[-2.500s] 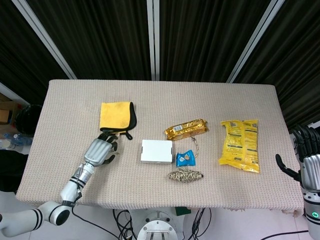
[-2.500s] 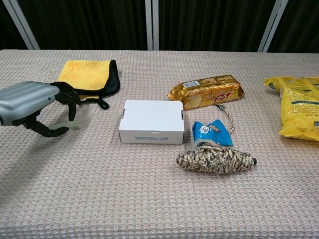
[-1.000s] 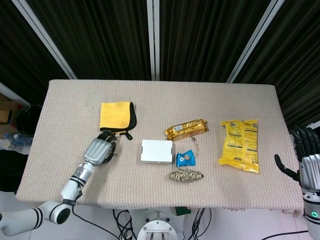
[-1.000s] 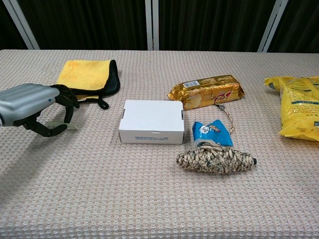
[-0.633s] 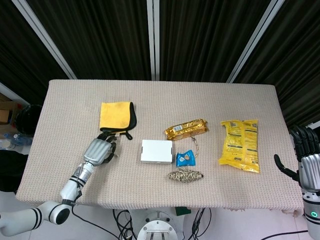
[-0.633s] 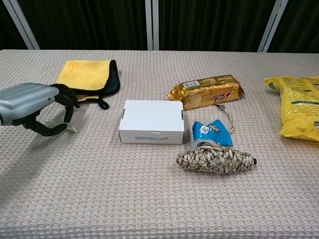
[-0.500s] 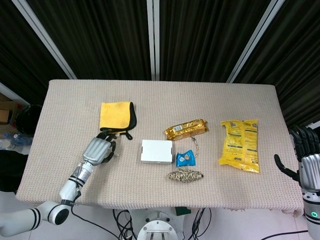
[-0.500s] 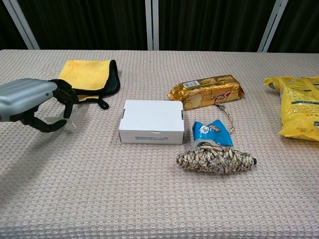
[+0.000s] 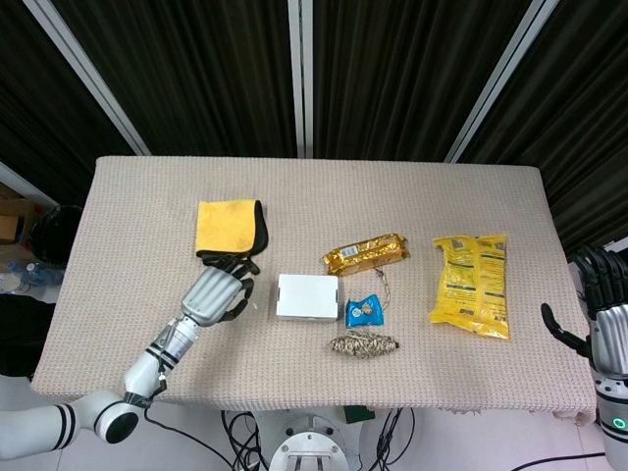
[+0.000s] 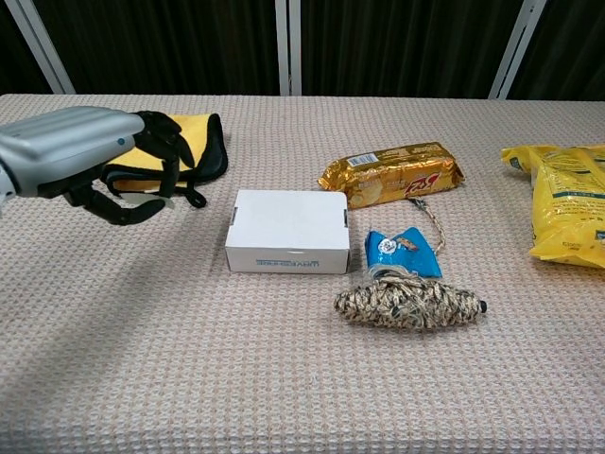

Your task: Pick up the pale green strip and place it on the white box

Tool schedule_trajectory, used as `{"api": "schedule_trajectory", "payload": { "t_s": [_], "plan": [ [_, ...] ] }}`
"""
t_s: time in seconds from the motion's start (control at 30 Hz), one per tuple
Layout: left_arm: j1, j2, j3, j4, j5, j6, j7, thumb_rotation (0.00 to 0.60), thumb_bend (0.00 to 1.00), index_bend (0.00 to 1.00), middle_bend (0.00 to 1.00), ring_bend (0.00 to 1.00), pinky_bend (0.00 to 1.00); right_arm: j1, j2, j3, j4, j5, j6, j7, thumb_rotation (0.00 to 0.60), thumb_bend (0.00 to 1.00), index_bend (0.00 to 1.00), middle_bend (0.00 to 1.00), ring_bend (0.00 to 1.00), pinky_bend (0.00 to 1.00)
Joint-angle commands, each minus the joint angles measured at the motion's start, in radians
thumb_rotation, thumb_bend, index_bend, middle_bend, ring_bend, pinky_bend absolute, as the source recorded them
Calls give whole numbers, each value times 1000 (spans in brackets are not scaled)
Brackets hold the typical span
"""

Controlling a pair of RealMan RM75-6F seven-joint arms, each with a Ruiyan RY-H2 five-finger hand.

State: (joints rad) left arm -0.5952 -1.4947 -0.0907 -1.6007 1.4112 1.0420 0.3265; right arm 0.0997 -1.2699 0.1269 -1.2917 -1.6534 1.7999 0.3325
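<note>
Left hand (image 9: 216, 294) (image 10: 95, 156) raised above bench (image 9: 137, 206) just left of white box (image 9: 307, 296) (image 10: 288, 230), fingers (image 10: 163, 151) curled inward, pale green strip visible between them in the chest view; right hand (image 9: 601, 314), fingers spread, in head view only.

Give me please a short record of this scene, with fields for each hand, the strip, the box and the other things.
left hand: fingers curled, above the table, left of the white box
right hand: beyond the table's right edge, fingers apart, holding nothing
pale green strip: held in the left hand, between thumb and fingers
white box top: bare
other things: yellow cloth, gold packet, blue packet, rope bundle, yellow bag
</note>
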Motion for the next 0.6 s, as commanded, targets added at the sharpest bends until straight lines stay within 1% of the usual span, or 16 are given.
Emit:
{"api": "schedule_trajectory", "payload": {
  "t_s": [0.03,0.27,0.6],
  "plan": [
    [-66,-1,-39,-58,-50,-78,64,600,419,587,268,93,200,-4,3,3,1,4,7,7,600,316,0,0,0,0],
    [-150,-54,-87,-72,-143,-142,155,600,419,588,268,93,201,-16,13,9,17,22,13,36,600,316,0,0,0,0],
    [-264,-112,-141,-76,-277,-184,268,600,420,592,268,93,200,-24,15,19,47,43,14,76,600,316,0,0,0,0]
  ]
}}
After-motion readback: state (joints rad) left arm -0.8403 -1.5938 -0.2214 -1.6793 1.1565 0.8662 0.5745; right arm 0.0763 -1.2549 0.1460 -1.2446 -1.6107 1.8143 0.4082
